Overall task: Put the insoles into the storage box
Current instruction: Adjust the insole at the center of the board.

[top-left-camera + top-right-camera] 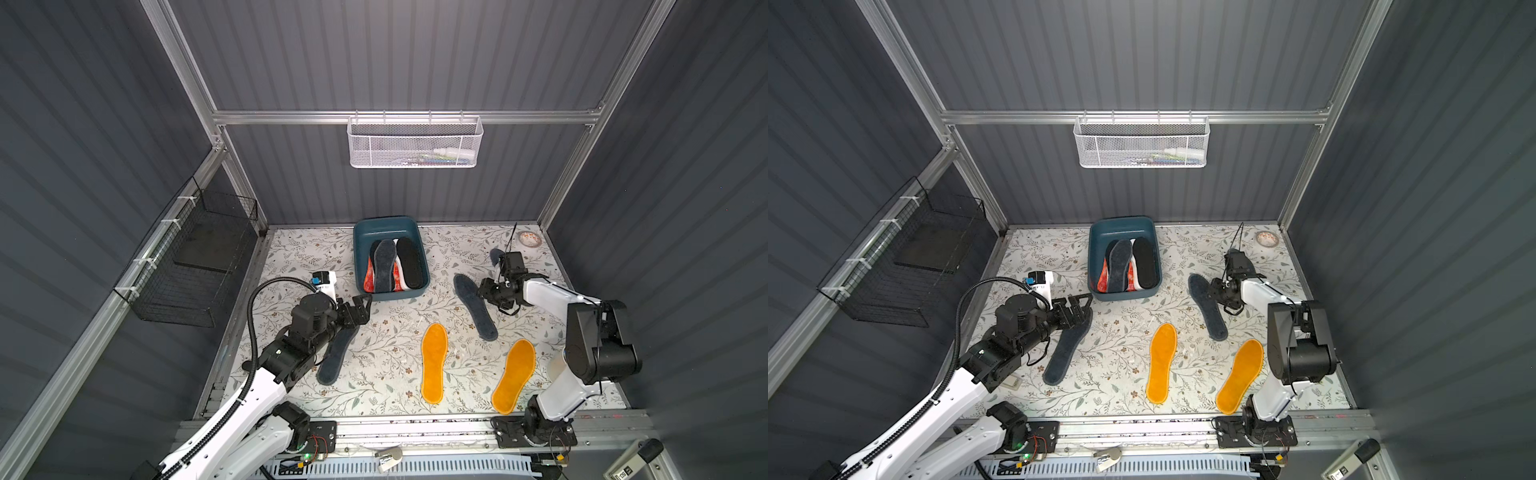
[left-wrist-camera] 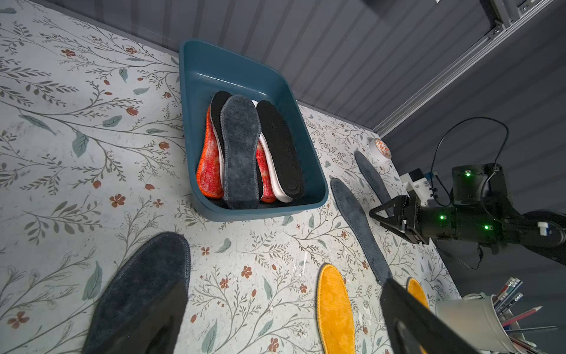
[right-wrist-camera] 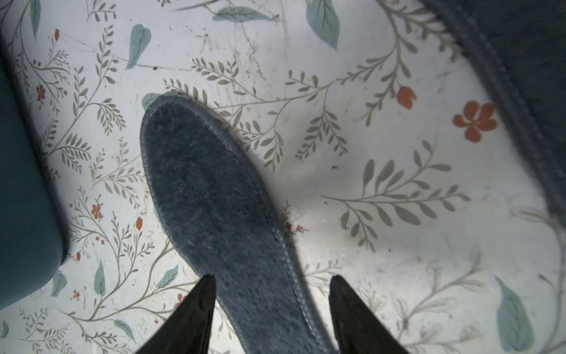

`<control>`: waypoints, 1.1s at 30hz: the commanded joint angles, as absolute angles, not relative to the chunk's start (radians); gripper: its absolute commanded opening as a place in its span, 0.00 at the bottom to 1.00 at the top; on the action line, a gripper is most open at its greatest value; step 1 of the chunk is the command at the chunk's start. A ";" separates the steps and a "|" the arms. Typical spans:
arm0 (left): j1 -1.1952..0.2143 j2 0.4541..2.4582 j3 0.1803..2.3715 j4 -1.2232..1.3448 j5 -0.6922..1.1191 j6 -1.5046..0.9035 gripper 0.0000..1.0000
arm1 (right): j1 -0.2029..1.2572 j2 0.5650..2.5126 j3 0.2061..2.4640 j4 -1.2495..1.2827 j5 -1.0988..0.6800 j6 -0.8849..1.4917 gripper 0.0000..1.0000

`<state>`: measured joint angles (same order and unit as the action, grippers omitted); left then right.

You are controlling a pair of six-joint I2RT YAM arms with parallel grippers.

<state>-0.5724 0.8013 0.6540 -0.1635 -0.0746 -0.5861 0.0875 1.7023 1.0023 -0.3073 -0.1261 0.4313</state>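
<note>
Straddling a grey insole [image 3: 214, 199] on the surface [image 1: 395, 332] near the box [image 1: 386, 228], the right hand [image 3: 271, 277] is seen spread, while the left hand [image 1: 362, 305] is held wide above another grey insole [image 1: 332, 357].

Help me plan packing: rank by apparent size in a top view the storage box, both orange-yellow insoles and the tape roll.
1. storage box
2. central orange-yellow insole and outer orange-yellow insole: they look alike, so unranked
3. tape roll
</note>
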 commanded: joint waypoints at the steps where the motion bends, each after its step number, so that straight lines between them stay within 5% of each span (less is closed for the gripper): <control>1: -0.566 0.797 0.648 -0.171 -0.068 -0.591 1.00 | 0.087 1.723 1.031 -0.307 -0.175 0.417 0.61; 20: -0.566 0.817 0.657 -0.156 -0.058 -0.591 1.00 | 0.116 1.789 1.041 -0.332 -0.172 0.459 0.45; 33: -0.565 0.775 0.624 -0.152 -0.072 -0.590 1.00 | 0.149 1.798 1.081 -0.444 -0.173 0.453 0.45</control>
